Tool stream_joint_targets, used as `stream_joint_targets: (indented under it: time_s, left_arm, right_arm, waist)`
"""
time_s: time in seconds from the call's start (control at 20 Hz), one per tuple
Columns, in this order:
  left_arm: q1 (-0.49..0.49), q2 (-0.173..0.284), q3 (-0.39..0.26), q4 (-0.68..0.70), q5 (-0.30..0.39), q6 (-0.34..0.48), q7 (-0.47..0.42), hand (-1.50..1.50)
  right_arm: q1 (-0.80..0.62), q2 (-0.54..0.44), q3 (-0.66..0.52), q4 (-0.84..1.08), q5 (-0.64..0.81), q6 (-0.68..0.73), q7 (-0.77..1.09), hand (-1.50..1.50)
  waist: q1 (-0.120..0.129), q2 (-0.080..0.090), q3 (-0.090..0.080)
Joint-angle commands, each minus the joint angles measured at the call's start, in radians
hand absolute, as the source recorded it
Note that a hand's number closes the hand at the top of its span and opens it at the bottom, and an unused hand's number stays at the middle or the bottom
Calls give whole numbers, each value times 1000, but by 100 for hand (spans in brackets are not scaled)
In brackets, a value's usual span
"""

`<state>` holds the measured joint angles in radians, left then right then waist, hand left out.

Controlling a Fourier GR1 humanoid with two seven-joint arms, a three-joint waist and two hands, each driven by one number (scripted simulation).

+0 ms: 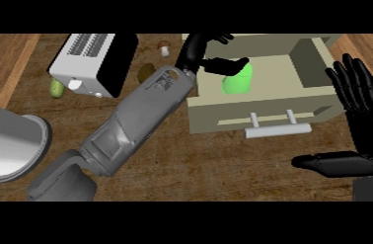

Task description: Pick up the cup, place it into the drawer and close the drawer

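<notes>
I can read no lettering on anything here. My left hand [211,58] reaches over the open drawer [255,112], its fingers pointing away and thumb stretched out over the green cup [239,80], which sits inside the drawer near the left wall. My right hand [353,102] rests just right of the drawer, fingers straight and spread, holding nothing. A toaster [91,65] stands well left of the drawer.

My forearm [138,117] is a grey, boxy shell of panelled segments with a small dark marking near the wrist, ending in a glossy black left hand [207,53], matched by my black right hand [354,97].
</notes>
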<state>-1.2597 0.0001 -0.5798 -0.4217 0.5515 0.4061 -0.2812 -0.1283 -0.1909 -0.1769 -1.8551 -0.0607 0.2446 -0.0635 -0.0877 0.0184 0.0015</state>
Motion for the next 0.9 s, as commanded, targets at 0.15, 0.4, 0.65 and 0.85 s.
stream_joint_targets:
  time_s: [0.15,0.4,0.65,0.85]
  left_arm:
    - [-9,0,-122,-39,28,118,37,-150]
    - [-55,0,-54,-45,72,105,-53,-150]
    - [4,0,-21,-107,125,79,-151,-150]
    - [19,0,6,-125,119,94,-158,-150]
  right_arm:
    - [-46,-25,-22,-13,-53,24,36,-150]
    - [2,32,-5,-47,-173,66,35,-150]
    - [74,-1,8,-74,-171,135,12,150]
    - [61,-132,-15,-117,-131,209,58,150]
  waist:
    - [-10,2,0]
    - [7,-4,0]
    - [40,-10,-1]
    - [65,-15,-2]
